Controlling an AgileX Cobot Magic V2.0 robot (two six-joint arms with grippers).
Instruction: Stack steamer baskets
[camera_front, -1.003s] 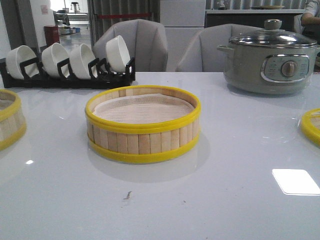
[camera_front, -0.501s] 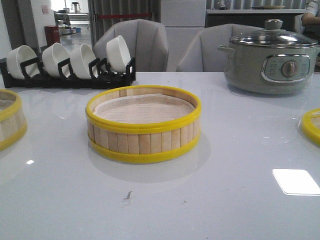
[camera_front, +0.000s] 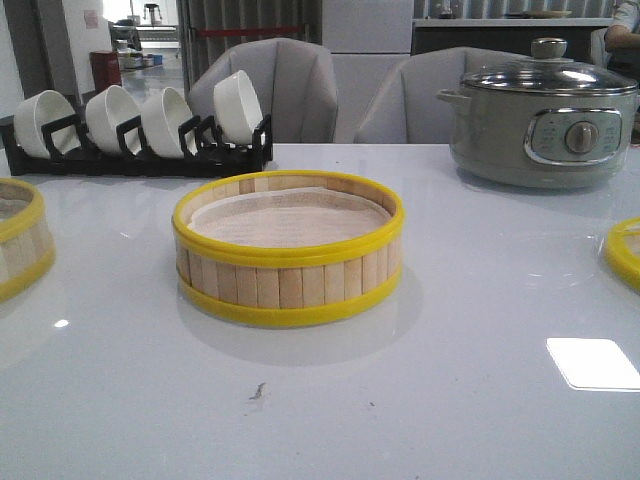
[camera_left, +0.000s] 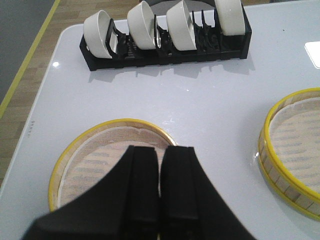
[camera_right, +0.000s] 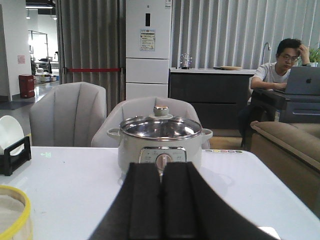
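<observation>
I start from my left gripper: its black jaws are pressed together with nothing between them, and they hang above a round shallow steamer basket with yellow rim and pale bamboo-slat wall at the left side of the white glossy counter. In the front view this left basket is cut by the left edge. My right gripper has its jaws pressed together too, also holding nothing, and it faces the grey electric pot with glass lid.

The second steamer basket, same kind, with a pale liner inside, stands in the middle of the counter, well apart from the left one. At the right edge I see only a piece of yellow rim of a third round bamboo piece; I cannot tell if it is a basket or a lid.

At the far left, a black rack holds four white bowls on edge. At the far right stands the pot.
</observation>
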